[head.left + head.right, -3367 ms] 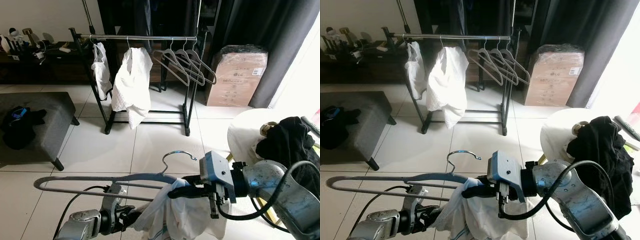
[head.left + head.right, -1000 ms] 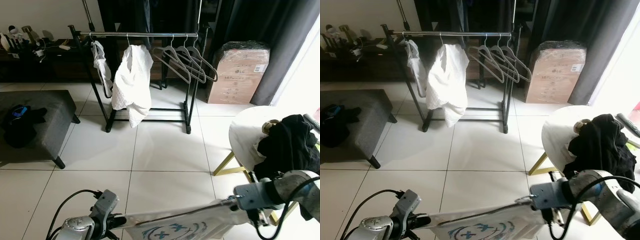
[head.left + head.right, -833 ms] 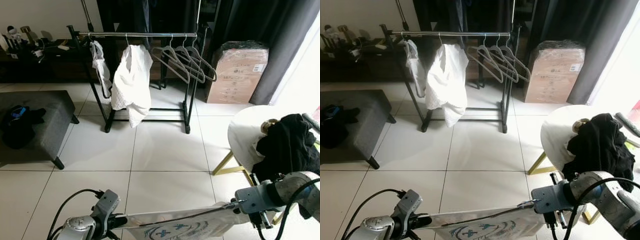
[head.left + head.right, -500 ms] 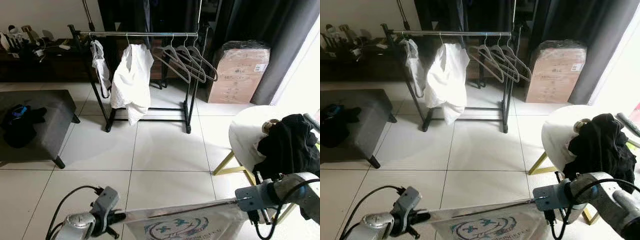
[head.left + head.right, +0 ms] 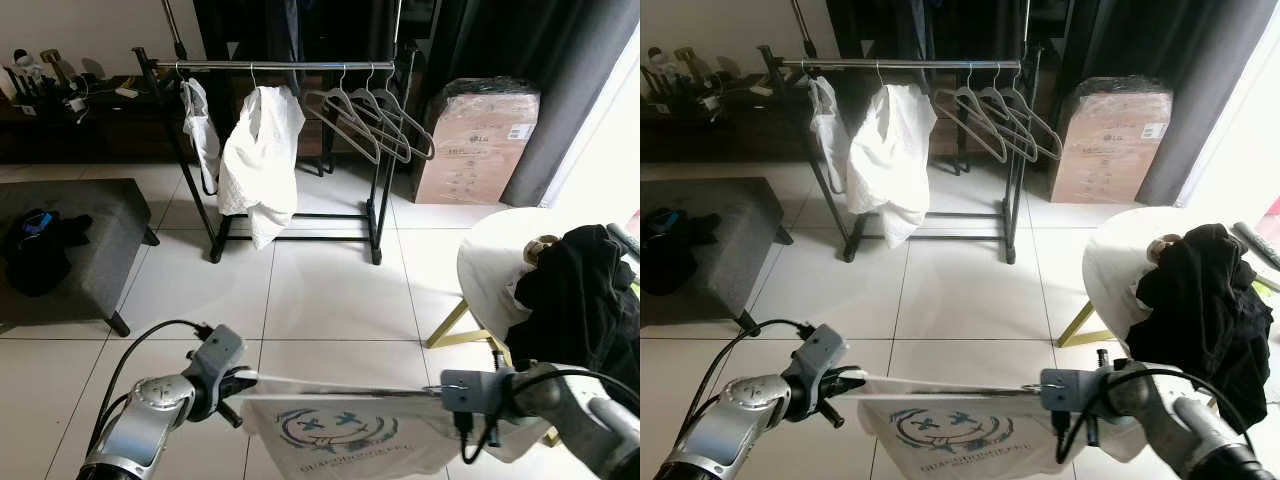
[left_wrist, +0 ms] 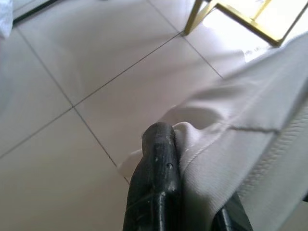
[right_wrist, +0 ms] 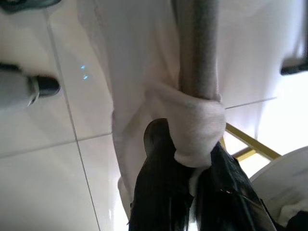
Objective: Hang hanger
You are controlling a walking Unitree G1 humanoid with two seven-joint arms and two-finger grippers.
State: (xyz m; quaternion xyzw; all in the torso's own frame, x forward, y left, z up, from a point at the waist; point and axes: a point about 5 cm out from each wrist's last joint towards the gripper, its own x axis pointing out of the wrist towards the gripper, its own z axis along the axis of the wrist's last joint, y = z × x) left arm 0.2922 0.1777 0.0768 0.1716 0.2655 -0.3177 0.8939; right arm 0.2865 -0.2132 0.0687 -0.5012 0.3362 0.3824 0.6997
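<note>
A white T-shirt [image 5: 340, 435] with a dark round print hangs stretched between my two grippers, low over the tiled floor. My left gripper [image 5: 240, 383] is shut on one shoulder edge; its black finger [image 6: 156, 187] pinches the white fabric [image 6: 240, 159]. My right gripper [image 5: 457, 392] is shut on the other shoulder, where cloth wraps a grey hanger bar [image 7: 198, 48]. Across the room stands the black clothes rack [image 5: 290, 66] with two white garments [image 5: 262, 160] and several empty grey hangers [image 5: 375, 120].
A grey bench [image 5: 90, 235] with a black bundle [image 5: 38, 250] stands at the left. On the right a round white table [image 5: 490, 270] carries black clothes [image 5: 585, 300]. A wrapped cardboard box [image 5: 475, 140] stands by dark curtains. Open tiled floor [image 5: 320, 290] stretches to the rack.
The left gripper has risen a little, and the right one has sunk and come in toward the left. The shirt now hangs with its print facing me.
</note>
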